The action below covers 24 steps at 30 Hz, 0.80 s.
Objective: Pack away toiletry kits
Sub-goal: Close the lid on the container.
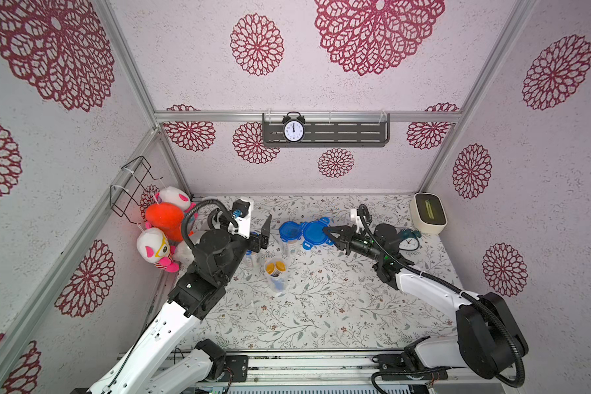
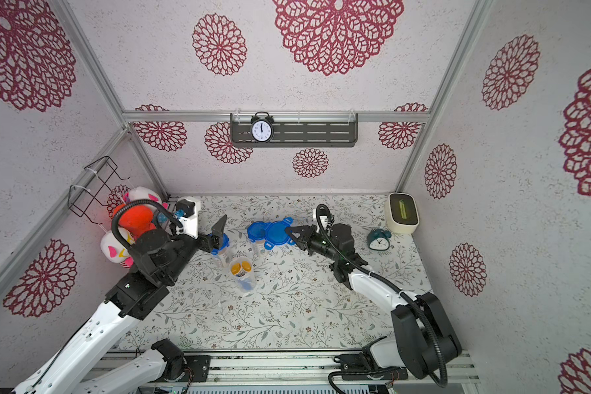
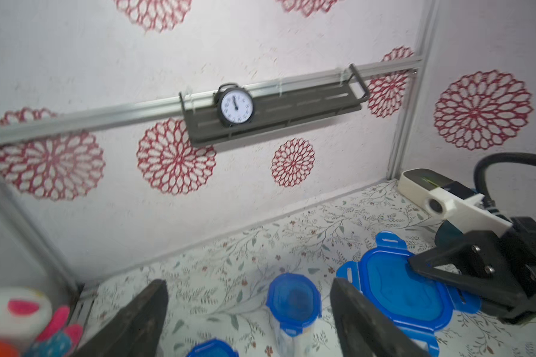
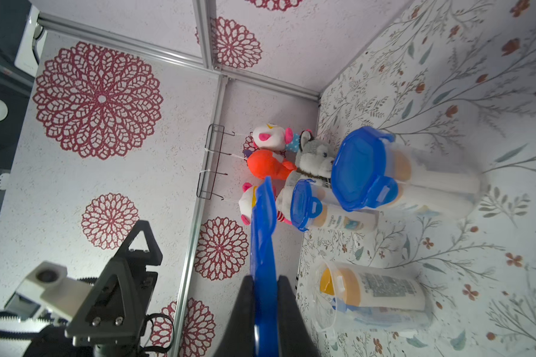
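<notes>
Flowered desk (image 1: 321, 307) bears an upright open cup (image 1: 275, 273), while the level-stretched right claw (image 1: 326, 231) clamps a blue lid (image 1: 309, 235) flat and the left claw (image 3: 249, 282) stands apart.

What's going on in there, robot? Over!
Left gripper open, holding nothing. Right gripper shut on blue lid. Open cup has no lid yet. Lidded cup close beside the held lid.

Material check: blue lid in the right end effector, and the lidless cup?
Blue lid: opaque moulded plastic, likely semi-gloss; even colour, thin slotted tabs. Open cup: clear plastic, probably; the orange-capped bottle inside reads straight through its wall.
</notes>
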### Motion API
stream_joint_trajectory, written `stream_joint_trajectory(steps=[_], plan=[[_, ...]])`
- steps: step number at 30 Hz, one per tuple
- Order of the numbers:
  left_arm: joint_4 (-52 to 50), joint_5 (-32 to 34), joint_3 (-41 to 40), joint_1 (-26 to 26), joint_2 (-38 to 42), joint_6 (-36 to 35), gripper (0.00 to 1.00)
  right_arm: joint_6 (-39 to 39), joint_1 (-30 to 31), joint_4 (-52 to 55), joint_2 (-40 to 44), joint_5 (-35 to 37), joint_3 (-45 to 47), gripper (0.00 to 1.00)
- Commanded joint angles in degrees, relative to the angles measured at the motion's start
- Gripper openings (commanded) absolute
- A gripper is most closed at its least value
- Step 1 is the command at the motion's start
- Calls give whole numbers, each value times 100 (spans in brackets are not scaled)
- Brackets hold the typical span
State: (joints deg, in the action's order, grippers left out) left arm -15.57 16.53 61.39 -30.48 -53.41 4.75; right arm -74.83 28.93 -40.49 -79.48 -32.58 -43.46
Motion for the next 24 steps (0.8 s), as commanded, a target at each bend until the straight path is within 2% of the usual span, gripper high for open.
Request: stream_joint_trajectory(steps=[1, 6, 11, 14, 24], plan=[[-2186, 63, 200, 257, -207, 1458, 89, -32, 374, -649, -119, 445, -58, 5], [-2402, -472, 71, 598, -188, 1922, 99, 106, 1024, -573, 83, 1798, 273, 4], [-2494, -795, -32, 728, -286, 1955, 98, -93, 1854, -1169, 30, 3227, 646, 6], [-2675, -1068, 29, 735, -429, 1946, 98, -323, 2275, -1666, -297, 3752, 753, 5], [-2478, -1213, -346, 728, -177, 2115, 98, -727, 3280, -3129, -1592, 5166, 679, 3]])
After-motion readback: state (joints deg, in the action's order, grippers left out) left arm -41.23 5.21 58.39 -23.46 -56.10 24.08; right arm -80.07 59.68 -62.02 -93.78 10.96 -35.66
